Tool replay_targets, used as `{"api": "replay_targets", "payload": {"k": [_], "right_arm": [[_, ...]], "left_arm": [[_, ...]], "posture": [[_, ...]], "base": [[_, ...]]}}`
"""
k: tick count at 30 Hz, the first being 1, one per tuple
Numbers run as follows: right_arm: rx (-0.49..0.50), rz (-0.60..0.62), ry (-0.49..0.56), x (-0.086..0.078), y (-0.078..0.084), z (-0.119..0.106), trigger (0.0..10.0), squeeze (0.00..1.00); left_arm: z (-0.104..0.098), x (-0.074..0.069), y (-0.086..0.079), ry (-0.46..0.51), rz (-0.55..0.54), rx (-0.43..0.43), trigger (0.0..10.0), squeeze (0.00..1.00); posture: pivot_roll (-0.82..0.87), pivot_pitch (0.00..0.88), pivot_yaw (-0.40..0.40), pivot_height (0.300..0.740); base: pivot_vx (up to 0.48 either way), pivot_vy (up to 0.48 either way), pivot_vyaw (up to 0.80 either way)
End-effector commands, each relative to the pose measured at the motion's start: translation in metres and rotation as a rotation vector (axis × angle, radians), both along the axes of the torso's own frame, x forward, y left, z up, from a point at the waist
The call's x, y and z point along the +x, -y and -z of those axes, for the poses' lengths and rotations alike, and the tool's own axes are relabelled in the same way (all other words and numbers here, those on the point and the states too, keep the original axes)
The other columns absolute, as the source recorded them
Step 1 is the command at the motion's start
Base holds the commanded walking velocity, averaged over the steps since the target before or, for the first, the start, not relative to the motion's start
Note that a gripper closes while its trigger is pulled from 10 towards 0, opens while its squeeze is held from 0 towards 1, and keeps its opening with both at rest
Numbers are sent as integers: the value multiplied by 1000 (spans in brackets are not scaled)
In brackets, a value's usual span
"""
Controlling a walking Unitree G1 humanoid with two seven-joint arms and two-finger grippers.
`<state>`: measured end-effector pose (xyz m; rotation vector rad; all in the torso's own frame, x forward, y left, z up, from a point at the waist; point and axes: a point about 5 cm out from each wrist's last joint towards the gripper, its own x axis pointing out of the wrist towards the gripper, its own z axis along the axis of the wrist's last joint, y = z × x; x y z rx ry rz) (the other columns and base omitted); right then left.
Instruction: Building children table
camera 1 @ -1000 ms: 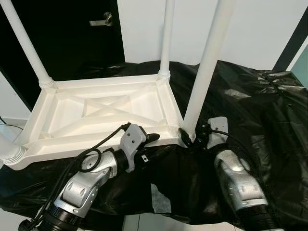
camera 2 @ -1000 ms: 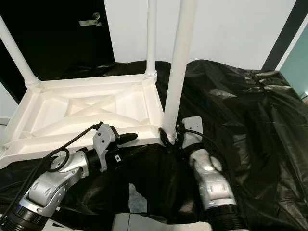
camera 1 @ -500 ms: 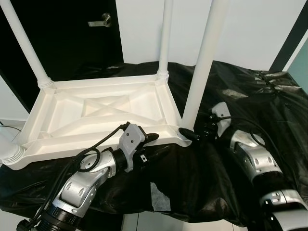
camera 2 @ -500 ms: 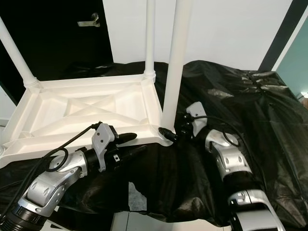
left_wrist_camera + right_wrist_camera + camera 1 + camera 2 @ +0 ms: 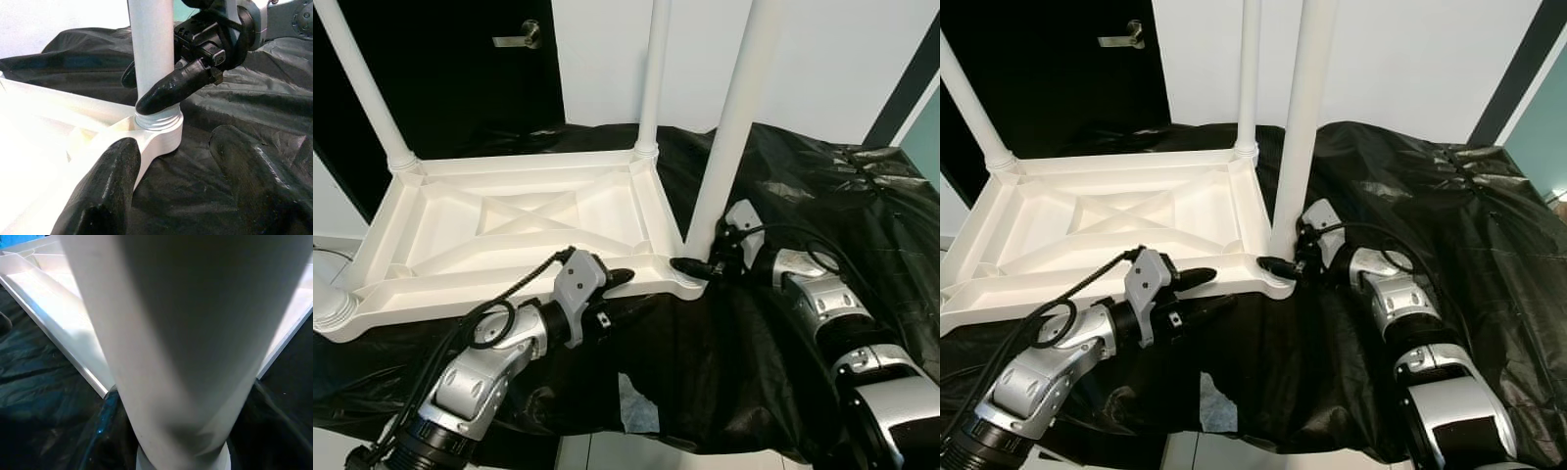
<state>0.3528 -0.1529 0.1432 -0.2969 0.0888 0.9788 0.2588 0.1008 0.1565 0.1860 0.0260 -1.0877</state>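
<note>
A black plastic sheet covers the tabletop before a white wall and a dark door at eleven o'clock. The white children table lies upside down on the sheet at ten o'clock, legs pointing up. The left tool, at seven o'clock, hovers with its fingers apart along the frame's near edge, clamped on nothing. At the near right corner, about one o'clock, the near leg stands in its socket with thread showing; the right tool is clamped on the leg's base. Risk, as I judge it: the leg may cross-thread or tilt, or the frame may slide on the slick plastic, if turned unbraced. No containers are visible.
</note>
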Motion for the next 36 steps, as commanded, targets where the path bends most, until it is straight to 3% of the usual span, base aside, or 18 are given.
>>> {"api": "replay_targets", "payload": {"k": [1,6,7,12,16,18,21,26,28,31,36], "right_arm": [[-27,-6,-39,-2,6,7,0,0],[-12,19,-51,-4,9,9,196,0],[1,89,-47,-6,11,11,10000,0],[40,220,-29,-10,8,15,10000,0],[115,425,-44,-16,-3,22,10000,0],[115,425,-44,-16,-3,22,10000,0],[148,689,-36,-32,-27,33,10000,0],[202,922,10,-44,-44,33,10000,0],[231,942,-3,-47,-51,33,10000,0],[258,876,1,-52,-65,28,10000,0],[258,891,-14,-54,-63,27,10000,0]], "left_arm": [[-1,-4,2,4,52,3,10000,0],[1,-4,5,-1,67,2,10000,0],[0,-4,8,-4,80,-1,10000,0],[1,-5,9,-11,90,-4,10000,0],[3,-8,10,-23,99,-7,10000,0],[3,-8,10,-23,99,-7,10000,0],[5,-10,11,-33,108,-8,10000,0],[5,-10,9,-34,109,-6,10000,0],[5,-11,9,-35,109,-5,10000,0],[5,-12,9,-36,110,-3,10000,0],[5,-12,7,-35,110,4,10000,0]], "posture": [[56,0,-70,740],[39,0,-62,740],[28,0,-56,740],[15,0,-50,740],[9,0,-46,740],[9,0,-46,740],[10,0,-46,740],[17,0,-48,740],[23,0,-50,740],[26,0,-49,740],[33,0,-53,740]], "base": [[0,0,0],[0,0,0],[0,0,0],[0,0,0],[0,0,0],[0,0,0],[0,0,0],[0,0,0],[0,0,0],[0,0,0],[0,0,0]]}}
